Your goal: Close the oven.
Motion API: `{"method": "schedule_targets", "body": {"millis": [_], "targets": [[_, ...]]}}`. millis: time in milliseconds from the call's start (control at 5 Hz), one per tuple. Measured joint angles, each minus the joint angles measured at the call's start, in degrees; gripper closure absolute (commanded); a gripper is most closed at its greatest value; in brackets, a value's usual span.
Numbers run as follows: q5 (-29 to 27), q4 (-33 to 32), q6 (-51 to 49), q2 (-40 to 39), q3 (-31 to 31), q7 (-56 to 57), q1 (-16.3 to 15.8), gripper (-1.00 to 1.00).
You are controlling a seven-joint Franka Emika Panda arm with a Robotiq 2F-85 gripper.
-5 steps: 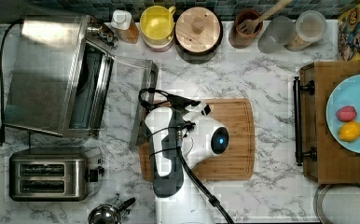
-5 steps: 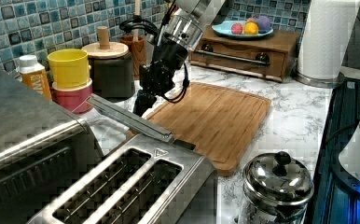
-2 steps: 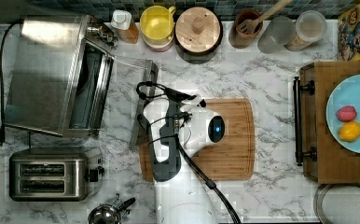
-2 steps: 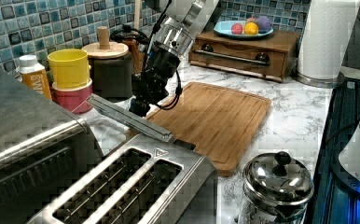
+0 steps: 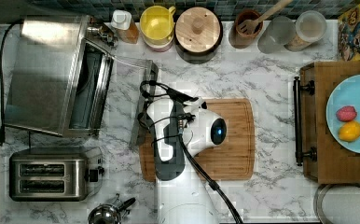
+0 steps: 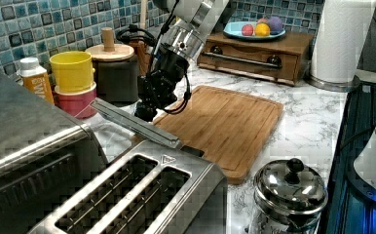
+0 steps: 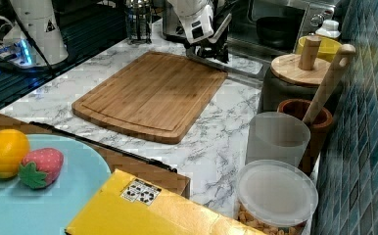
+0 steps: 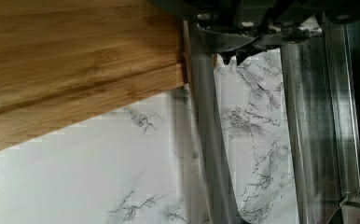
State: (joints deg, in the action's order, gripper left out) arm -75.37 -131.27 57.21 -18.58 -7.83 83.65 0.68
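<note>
The oven [image 5: 43, 74] stands at the top view's left, a boxy steel unit with its glass door [image 5: 124, 88] dropped open and flat over the marble. Its metal bar handle [image 5: 143, 105] lies along the door's outer edge, next to the cutting board. My gripper [image 6: 145, 110] hangs right at that handle, at the door's outer edge, with the arm coming in over the board. In the wrist view the fingertips [image 8: 236, 55] look pressed together just above the handle bar [image 8: 208, 140], holding nothing. From the right view the gripper [image 7: 214, 51] sits against the door's rim.
A wooden cutting board [image 5: 234, 144] lies under the arm. A two-slot toaster [image 5: 52, 173] stands beside the oven, a steel pot [image 5: 106, 214] near it. Yellow cup [image 5: 155, 23] and lidded jar [image 5: 197, 29] line the back wall. A wooden box [image 5: 318, 158] carries a blue plate.
The arm has barely moved, keeping the gripper at the door's handle. The door stays flat open.
</note>
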Motion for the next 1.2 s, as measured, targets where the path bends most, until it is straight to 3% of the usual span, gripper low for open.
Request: {"method": "schedule_targets", "body": {"millis": [400, 600, 800, 1200], "targets": [[0.45, -1.01, 1.43, 2.03, -1.73, -4.48, 0.69, 1.0], [4.48, -1.45, 1.82, 4.62, -2.52, -10.24, 0.36, 1.0], [12.25, -0.78, 2.55, 7.05, -4.5, -18.13, 0.26, 1.0], [49.06, 9.4, -5.88, 6.32, -5.19, -54.44, -2.63, 1.0]]}}
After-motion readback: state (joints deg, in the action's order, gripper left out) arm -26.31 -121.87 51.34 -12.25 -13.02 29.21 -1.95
